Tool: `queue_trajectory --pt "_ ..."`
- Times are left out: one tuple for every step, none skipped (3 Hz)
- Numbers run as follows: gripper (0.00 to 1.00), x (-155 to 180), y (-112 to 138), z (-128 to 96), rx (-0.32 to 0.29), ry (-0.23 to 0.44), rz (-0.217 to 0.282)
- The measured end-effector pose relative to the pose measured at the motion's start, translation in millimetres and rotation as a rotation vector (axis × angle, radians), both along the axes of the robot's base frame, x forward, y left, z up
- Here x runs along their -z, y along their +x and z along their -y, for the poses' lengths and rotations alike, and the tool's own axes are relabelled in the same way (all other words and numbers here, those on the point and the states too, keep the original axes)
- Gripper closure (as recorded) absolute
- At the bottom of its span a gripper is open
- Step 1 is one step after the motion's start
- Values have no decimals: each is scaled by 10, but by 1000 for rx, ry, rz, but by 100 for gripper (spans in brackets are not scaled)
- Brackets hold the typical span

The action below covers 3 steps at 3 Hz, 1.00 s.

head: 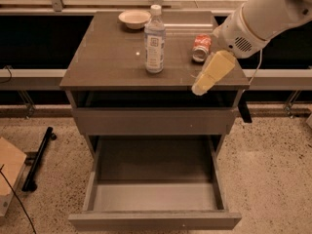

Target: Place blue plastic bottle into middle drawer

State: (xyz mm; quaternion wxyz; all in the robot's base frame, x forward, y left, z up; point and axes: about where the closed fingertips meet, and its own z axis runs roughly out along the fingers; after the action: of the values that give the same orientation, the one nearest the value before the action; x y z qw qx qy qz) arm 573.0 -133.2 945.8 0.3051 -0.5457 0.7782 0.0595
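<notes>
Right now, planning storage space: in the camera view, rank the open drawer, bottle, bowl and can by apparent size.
1. open drawer
2. bottle
3. bowl and can look alike; the bowl sits farther back, so no ranking.
The gripper hovers near the can.

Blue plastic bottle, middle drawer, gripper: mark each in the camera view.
blue plastic bottle (154, 45): camera view, on its label.
middle drawer (156, 197): camera view, on the bare inner floor.
gripper (200, 86): camera view, on its pale tip, over the front right edge of the cabinet top (107, 57).
</notes>
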Motion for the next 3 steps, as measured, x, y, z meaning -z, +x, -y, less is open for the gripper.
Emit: queue_trajectory --pt "0 0 1 -1 0 0 0" --pt "0 14 87 -107 4 34 22" --pt "0 57 273 -301 1 102 60"
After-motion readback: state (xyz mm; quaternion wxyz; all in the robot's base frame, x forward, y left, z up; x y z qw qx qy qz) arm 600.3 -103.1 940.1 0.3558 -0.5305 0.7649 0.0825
